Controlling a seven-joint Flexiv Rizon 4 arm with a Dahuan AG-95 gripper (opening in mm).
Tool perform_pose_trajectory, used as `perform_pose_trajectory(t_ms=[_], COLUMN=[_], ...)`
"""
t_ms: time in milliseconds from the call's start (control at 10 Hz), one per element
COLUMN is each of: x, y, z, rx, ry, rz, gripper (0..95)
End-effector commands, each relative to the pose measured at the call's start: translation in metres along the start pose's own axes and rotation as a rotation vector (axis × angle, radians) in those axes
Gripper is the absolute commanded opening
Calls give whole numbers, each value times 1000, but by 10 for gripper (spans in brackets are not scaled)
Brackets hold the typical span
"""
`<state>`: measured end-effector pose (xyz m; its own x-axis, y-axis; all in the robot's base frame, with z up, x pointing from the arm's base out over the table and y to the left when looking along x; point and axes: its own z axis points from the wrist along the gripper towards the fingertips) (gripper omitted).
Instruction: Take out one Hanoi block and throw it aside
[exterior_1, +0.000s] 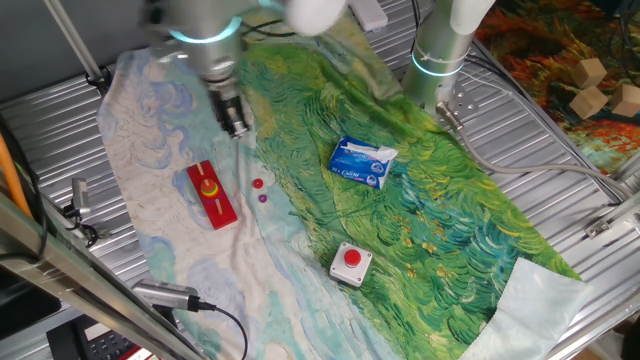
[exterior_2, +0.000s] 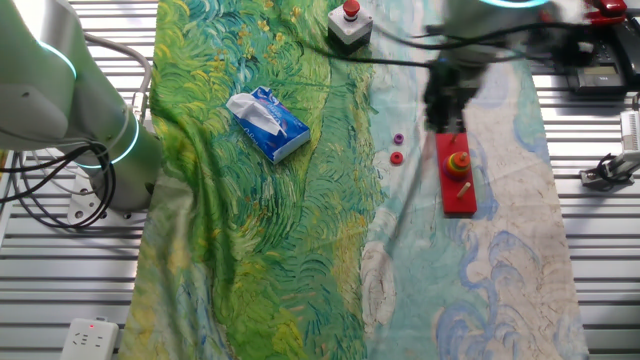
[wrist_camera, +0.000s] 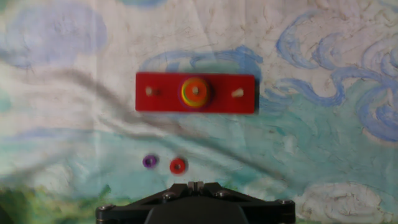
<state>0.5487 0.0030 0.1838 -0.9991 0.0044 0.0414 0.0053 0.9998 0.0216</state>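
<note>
While the gripper (exterior_1: 236, 124) hangs above the cloth beside the red base (exterior_1: 212, 193), upper left of one fixed view, it's blurred there and in the other fixed view, so motion is likely. Hand view shows only the black housing at bottom centre w/ the jaws together, a thin seam between them, nothing held.

The Hanoi block (wrist_camera: 178, 165), tiny orange-red disc, already lies on the painted cloth (exterior_1: 440, 200), off the base, just beside the purple disc (wrist_camera: 149, 162). In hand view both sit below the base, lower centre; in the other fixed view they're left of the base, centre-right of frame. Base keeps a stack w/ the yellow disc (wrist_camera: 195, 92) on its middle peg; outer two pegs look bare.

Judgement: block is out and aside, so task looks essentially done; step in hand is prob. retreat after release. If another pull were wanted, next move would call for spreading the jaws, centring over the middle peg, then a straight descent w/o nudging the base.

Elsewhere on the counter: tissue pack (exterior_1: 362, 162) mid-frame, red button box (exterior_1: 351, 263) lower centre, both well apart from the base.
</note>
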Motion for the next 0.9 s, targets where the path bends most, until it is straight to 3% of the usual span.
perform_pose_trajectory(t_ms=[100, 200, 500, 900], x=[-31, -41, -57, -59], y=[-5, -5, -6, -8], z=[9, 17, 42, 72], rx=[8, -22, -26, -26], ry=[12, 18, 11, -23], rz=[59, 67, 80, 91], gripper=[0, 0, 0, 0])
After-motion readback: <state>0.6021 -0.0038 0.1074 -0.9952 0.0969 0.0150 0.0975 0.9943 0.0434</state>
